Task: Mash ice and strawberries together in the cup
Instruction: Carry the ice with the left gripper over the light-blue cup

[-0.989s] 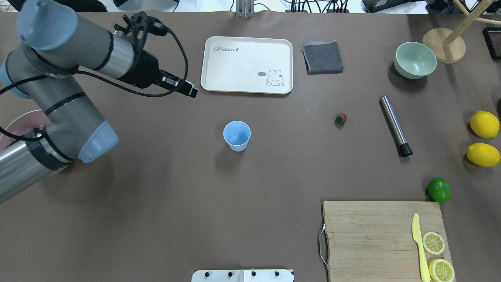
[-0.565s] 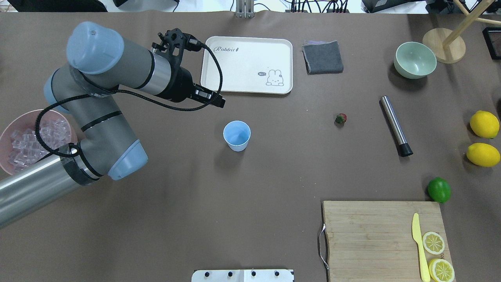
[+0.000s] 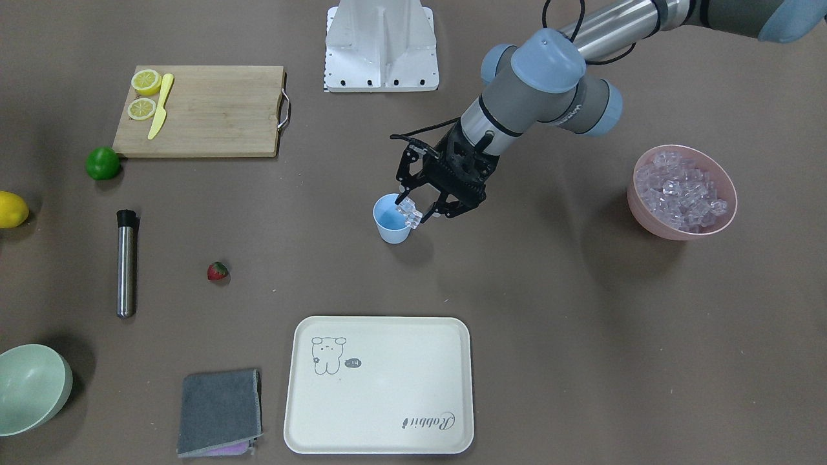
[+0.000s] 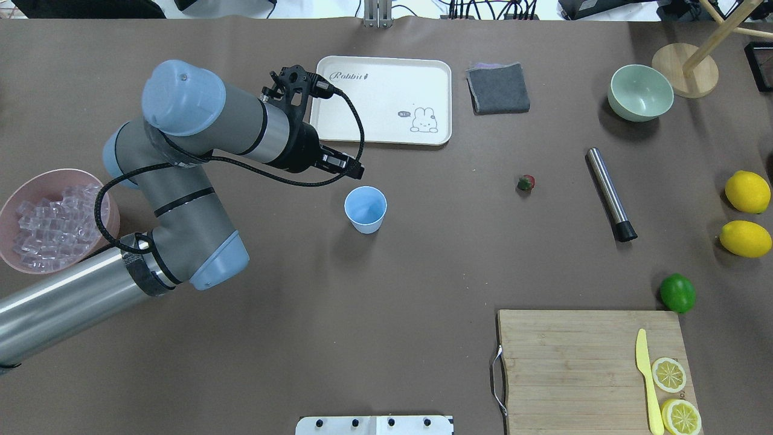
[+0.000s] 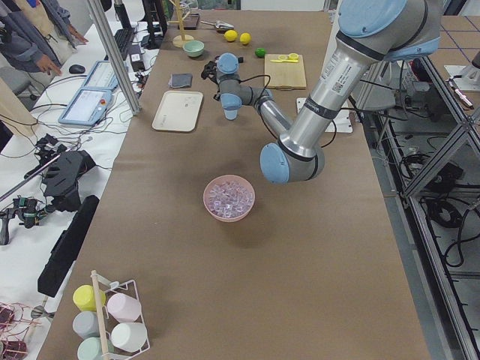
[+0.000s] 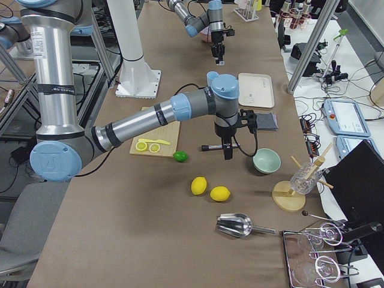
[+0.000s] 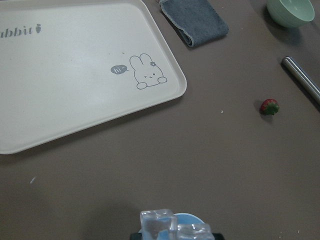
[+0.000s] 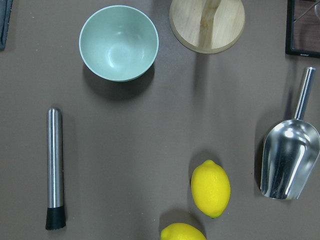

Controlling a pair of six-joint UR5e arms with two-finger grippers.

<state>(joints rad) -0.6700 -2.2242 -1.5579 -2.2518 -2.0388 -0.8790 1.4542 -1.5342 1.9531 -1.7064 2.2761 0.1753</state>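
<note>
The light-blue cup [image 4: 365, 209] stands upright mid-table. My left gripper [image 3: 417, 218] is shut on a clump of clear ice cubes [image 3: 408, 210] and holds it just above the cup's rim [image 3: 387, 213], on the cup's far side. In the left wrist view the ice [image 7: 162, 224] sits over the cup's edge [image 7: 184, 218]. The strawberry [image 4: 526, 182] lies on the table to the cup's right, also in the left wrist view [image 7: 270, 106]. My right gripper [image 6: 228, 153] hangs above the metal muddler; I cannot tell whether it is open or shut.
A pink bowl [image 4: 15, 199] full of ice stands at the left edge. The muddler [image 4: 610, 193], green bowl [image 4: 640, 92], lemons [image 4: 747, 192] and lime [image 4: 677, 293] are on the right. A white tray [image 4: 380, 99], grey cloth [image 4: 497, 88] and cutting board [image 4: 580, 362] are also there.
My left arm has swung right from near the pink bowl, and its gripper now sits at the cup. The bowl of ice has come into view behind it.
</note>
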